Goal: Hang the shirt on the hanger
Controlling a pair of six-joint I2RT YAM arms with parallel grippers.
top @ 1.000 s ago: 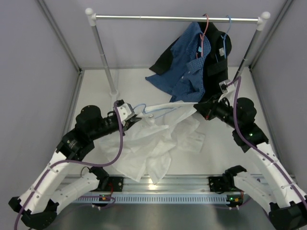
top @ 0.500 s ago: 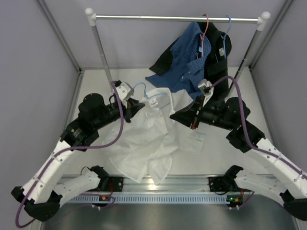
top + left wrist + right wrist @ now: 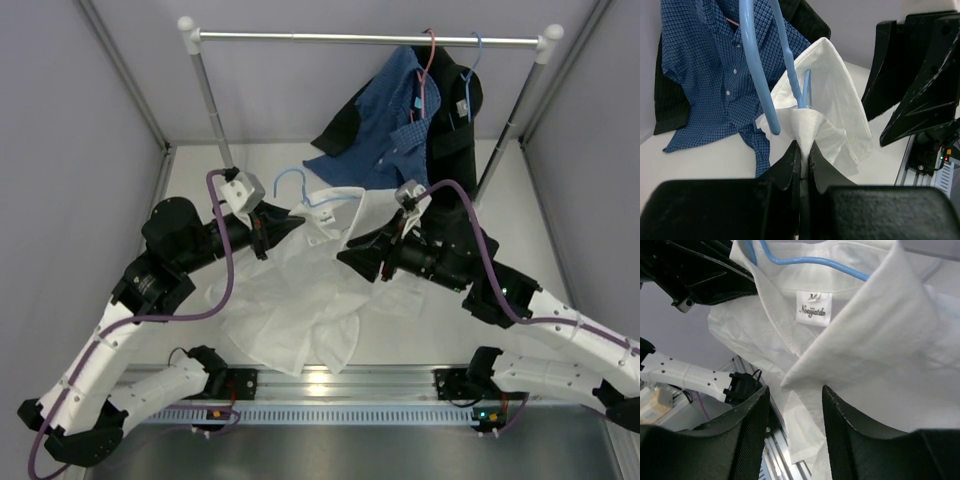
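The white shirt [image 3: 300, 290] hangs from its collar, its lower part on the table. The thin light-blue hanger [image 3: 305, 187] sits inside the collar with its hook sticking up. My left gripper [image 3: 290, 222] is shut on a pinch of the collar fabric [image 3: 807, 122] right below the hanger's hook [image 3: 756, 65], holding both up. My right gripper [image 3: 352, 255] is open, its jaws on either side of a collar point [image 3: 840, 355] without closing on it. The right wrist view shows the hanger wire [image 3: 810, 261] above the neck label.
A clothes rack rail [image 3: 370, 38] spans the back on two posts [image 3: 215, 110]. A blue checked shirt on a red hanger [image 3: 395, 130] and a black garment on a blue hanger [image 3: 455, 110] hang at its right end. Grey walls close in both sides.
My left gripper has lifted the collar and hanger up and back. My right gripper has swung left from the shirt's right end to the collar front. More of the shirt is off the table.
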